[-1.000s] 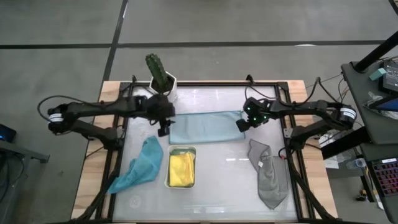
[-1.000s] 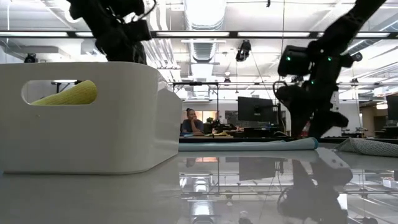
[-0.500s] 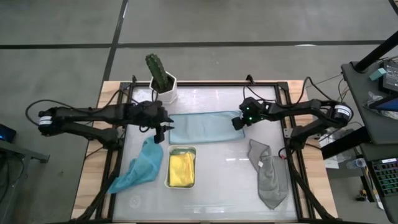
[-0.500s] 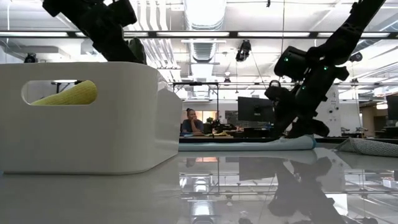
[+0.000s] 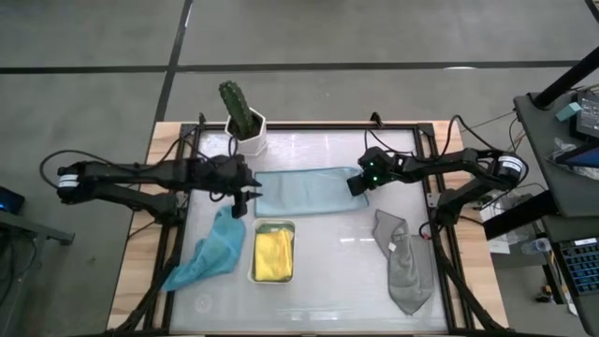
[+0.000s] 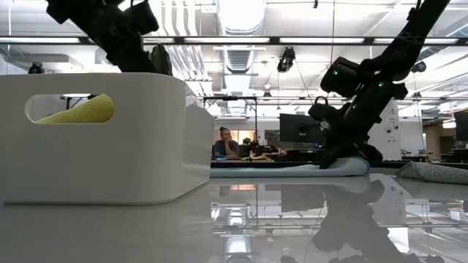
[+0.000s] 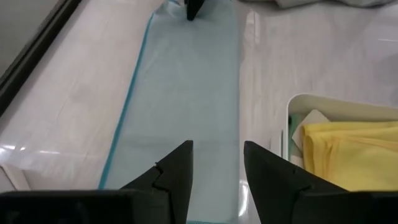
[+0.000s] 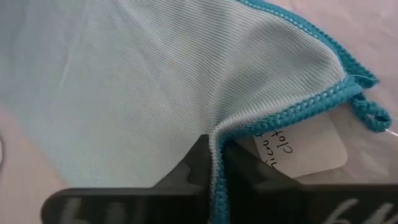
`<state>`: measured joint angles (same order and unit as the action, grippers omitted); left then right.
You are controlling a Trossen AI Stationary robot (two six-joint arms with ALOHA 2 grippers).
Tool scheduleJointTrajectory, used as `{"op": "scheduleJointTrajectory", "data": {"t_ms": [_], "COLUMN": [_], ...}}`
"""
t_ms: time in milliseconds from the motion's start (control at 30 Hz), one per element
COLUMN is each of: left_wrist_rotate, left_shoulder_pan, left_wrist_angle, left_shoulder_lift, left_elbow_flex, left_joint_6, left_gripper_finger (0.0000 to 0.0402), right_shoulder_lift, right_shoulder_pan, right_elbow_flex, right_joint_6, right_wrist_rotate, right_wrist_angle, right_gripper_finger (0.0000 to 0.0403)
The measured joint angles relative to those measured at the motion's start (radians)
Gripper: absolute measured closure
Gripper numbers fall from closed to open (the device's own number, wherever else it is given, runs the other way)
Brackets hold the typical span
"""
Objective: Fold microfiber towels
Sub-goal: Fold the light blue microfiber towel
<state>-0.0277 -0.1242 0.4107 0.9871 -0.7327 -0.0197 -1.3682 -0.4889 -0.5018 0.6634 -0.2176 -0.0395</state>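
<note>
The light blue towel (image 5: 309, 191) lies on the table as a long folded strip running left to right. My right gripper (image 5: 357, 185) is shut on its right end. My left gripper (image 5: 245, 198) stands part open above its left end, the cloth (image 7: 186, 93) below its fingers in the left wrist view. A teal towel (image 5: 211, 248) lies crumpled at the near left. The yellow towel (image 5: 272, 255) rests folded in the white tray (image 5: 272, 225). A grey towel (image 5: 404, 262) lies crumpled at the near right. My left gripper hangs over the towel's left end; it does not touch the cloth. My right gripper pinches the teal-stitched hem (image 8: 219, 138) at the towel's right end between its two fingers, beside a white label (image 8: 298, 152). It comes slanting down from the table's right. How many layers it holds does not show. The towel stays flat on the table.
A potted cactus (image 5: 241, 114) stands at the far edge, just behind my left arm. The tray sits close in front of the blue towel's left half. In the low view the tray's wall (image 6: 102, 139) fills the left side.
My right gripper has come down and slightly leftward onto the light blue towel's right end and has shut on its hem. My left arm has shifted only a little, and its gripper still hangs above the towel's left end.
</note>
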Motion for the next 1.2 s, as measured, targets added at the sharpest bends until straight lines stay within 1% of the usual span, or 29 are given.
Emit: {"op": "scheduleJointTrajectory", "data": {"t_ms": [200,300,400,533,667,733,800,900,1033,1100,1200], "left_wrist_rotate": [0.0,-0.002,-0.006,-0.006,-0.006,-0.006,-0.007,-0.007,-0.008,-0.01,-0.034], "left_shoulder_pan": [0.0,0.0,0.0,0.001,0.0,0.0,0.0,0.0,0.0,0.0,0.0], "left_wrist_angle": [-0.037,-0.04,-0.067,-0.103,-0.132,-0.144,-0.149,-0.15,-0.152,-0.164,-0.177], "left_shoulder_lift": [0.0,-0.003,-0.01,-0.014,-0.014,-0.014,-0.013,-0.013,-0.013,-0.012,-0.005], "left_elbow_flex": [0.043,0.064,0.096,0.112,0.116,0.116,0.117,0.124,0.163,0.185,0.203], "left_joint_6": [-0.002,-0.002,-0.002,-0.001,0.003,0.007,0.008,0.008,0.007,0.001,-0.002], "left_gripper_finger": [0.0274,0.0274,0.0274,0.0274,0.0274,0.0274,0.0274,0.0274,0.0274,0.0274,0.0274], "right_shoulder_lift": [0.023,0.064,0.107,0.141,0.142,0.134,0.122,0.101,0.046,0.008,-0.063], "right_shoulder_pan": [-0.002,-0.005,-0.009,-0.009,-0.009,-0.009,-0.009,-0.002,0.03,0.052,0.087], "right_elbow_flex": [0.0,-0.011,-0.06,-0.171,-0.309,-0.375,-0.434,-0.503,-0.562,-0.578,-0.593], "right_joint_6": [-0.01,-0.024,-0.054,-0.109,-0.157,-0.165,-0.167,-0.166,-0.163,-0.162,-0.163], "right_wrist_rotate": [0.0,0.009,0.061,0.163,0.279,0.334,0.36,0.341,0.249,0.21,0.122], "right_wrist_angle": [0.022,0.083,0.226,0.484,0.746,0.847,0.91,0.933,0.905,0.857,0.733], "right_gripper_finger": [0.0393,0.0393,0.0393,0.0394,0.0394,0.0394,0.0394,0.0394,0.0394,0.0394,0.0394]}}
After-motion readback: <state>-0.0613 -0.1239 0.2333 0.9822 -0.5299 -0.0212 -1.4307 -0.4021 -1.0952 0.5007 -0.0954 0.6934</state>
